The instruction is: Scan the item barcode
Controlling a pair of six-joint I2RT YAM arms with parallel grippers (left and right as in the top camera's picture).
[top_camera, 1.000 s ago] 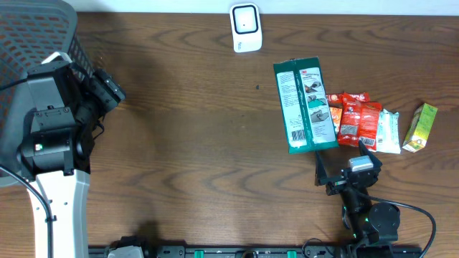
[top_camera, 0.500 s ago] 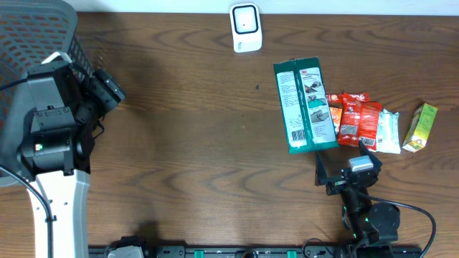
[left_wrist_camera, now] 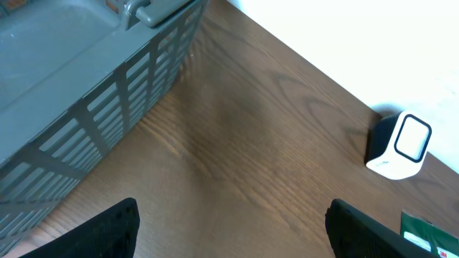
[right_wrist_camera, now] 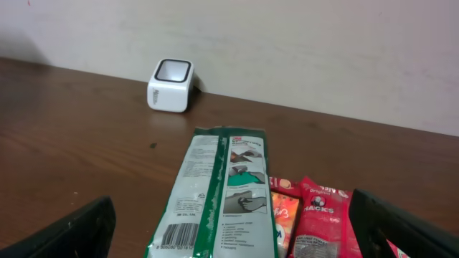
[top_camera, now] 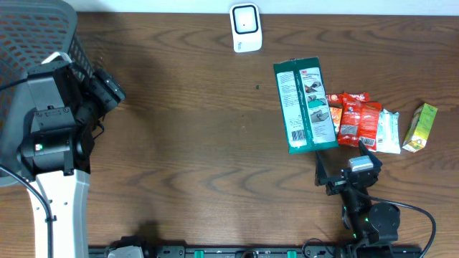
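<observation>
A long green-and-white packet (top_camera: pixel 305 105) lies flat on the table right of centre, its barcode (right_wrist_camera: pixel 182 234) facing up at the near end in the right wrist view. The white barcode scanner (top_camera: pixel 246 28) stands at the table's far edge; it also shows as the white scanner (right_wrist_camera: pixel 171 85) and the scanner (left_wrist_camera: pixel 399 145) in the wrist views. My right gripper (top_camera: pixel 344 170) is open, just in front of the packet's near end, nothing between its fingers (right_wrist_camera: pixel 68 233). My left gripper (top_camera: pixel 107 89) is open at the far left beside the basket, empty.
A grey slatted basket (left_wrist_camera: pixel 86 93) stands at the far left by the left arm. Red snack packets (top_camera: pixel 355 118), a pale wrapper (top_camera: pixel 388 131) and a small green carton (top_camera: pixel 419 127) lie right of the long packet. Bare wood spans the middle.
</observation>
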